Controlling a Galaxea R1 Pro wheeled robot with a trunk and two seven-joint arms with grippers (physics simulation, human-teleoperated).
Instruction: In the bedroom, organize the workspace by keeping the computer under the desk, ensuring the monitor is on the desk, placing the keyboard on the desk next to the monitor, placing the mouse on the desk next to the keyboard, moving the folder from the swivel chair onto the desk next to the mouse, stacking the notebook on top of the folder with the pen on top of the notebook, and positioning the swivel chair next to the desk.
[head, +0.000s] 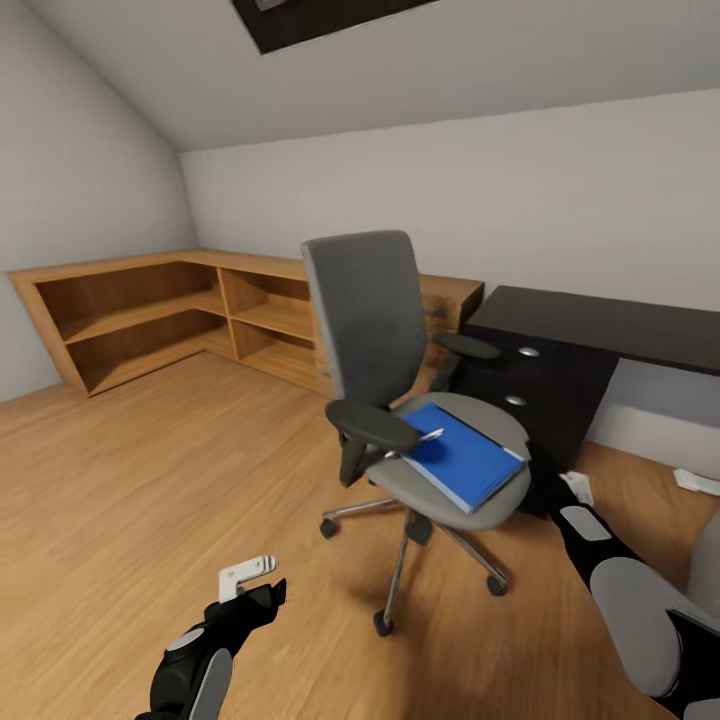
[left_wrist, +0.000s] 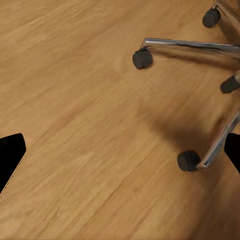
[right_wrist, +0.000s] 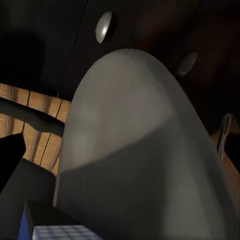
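The grey swivel chair (head: 372, 330) stands mid-room on its chrome star base (left_wrist: 190, 44), a little left of the black desk (head: 600, 325). On its seat lies the blue folder (head: 462, 460), and the silvery pen (head: 428, 436) rests on the folder's left side. My right gripper (head: 556, 496) is open at the seat's right edge, and the grey seat (right_wrist: 130, 125) looms between its fingers. My left gripper (head: 258, 592) hangs open above the bare floor to the left of the chair base.
Low wooden shelf cabinets (head: 150, 315) line the back-left walls. The desk's drawer block with silver knobs (head: 516, 400) is just behind the chair. A white object (head: 695, 482) lies on the floor under the desk. Open wooden floor (head: 130, 480) spreads to the left.
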